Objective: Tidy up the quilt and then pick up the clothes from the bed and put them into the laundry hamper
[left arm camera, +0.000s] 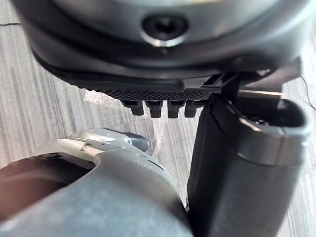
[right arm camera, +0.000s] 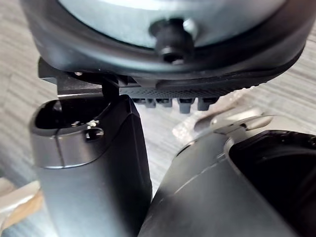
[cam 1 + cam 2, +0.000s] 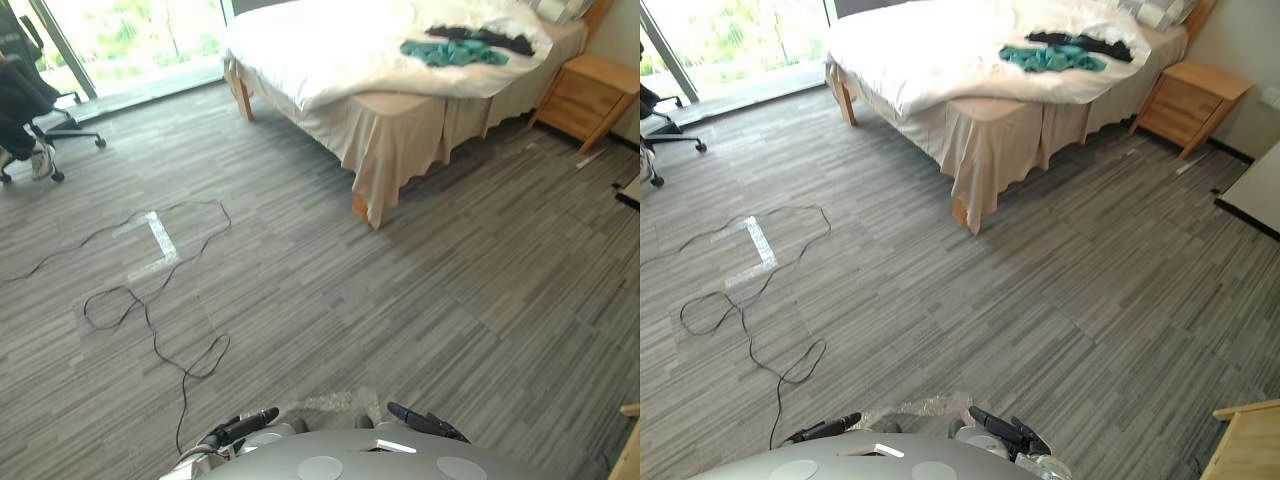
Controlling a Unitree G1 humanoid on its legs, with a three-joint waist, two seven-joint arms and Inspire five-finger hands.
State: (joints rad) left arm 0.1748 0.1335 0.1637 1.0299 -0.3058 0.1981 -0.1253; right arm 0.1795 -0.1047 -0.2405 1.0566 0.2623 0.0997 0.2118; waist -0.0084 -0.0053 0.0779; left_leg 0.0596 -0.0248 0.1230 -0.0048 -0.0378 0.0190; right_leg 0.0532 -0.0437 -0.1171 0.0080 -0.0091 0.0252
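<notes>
A bed [image 3: 400, 130] stands far ahead at the upper right, with a white quilt [image 3: 330, 45] spread loosely over it. A teal garment [image 3: 455, 52] lies crumpled on the quilt near the pillows, and a black garment [image 3: 480, 38] lies just behind it. My left hand [image 3: 240, 428] hangs low at the bottom of the view over the grey floor, far from the bed. My right hand [image 3: 425, 420] hangs beside it. Both are empty, with relaxed straight fingers [image 1: 160, 107] and the thumb [image 2: 94, 163] standing apart.
A wooden nightstand [image 3: 590, 95] stands right of the bed. An office chair [image 3: 40, 100] with a person's shoe [image 3: 40, 160] is at the far left by the window. White tape [image 3: 160, 240] marks the floor. A wooden furniture corner [image 3: 1250, 440] juts in at the lower right.
</notes>
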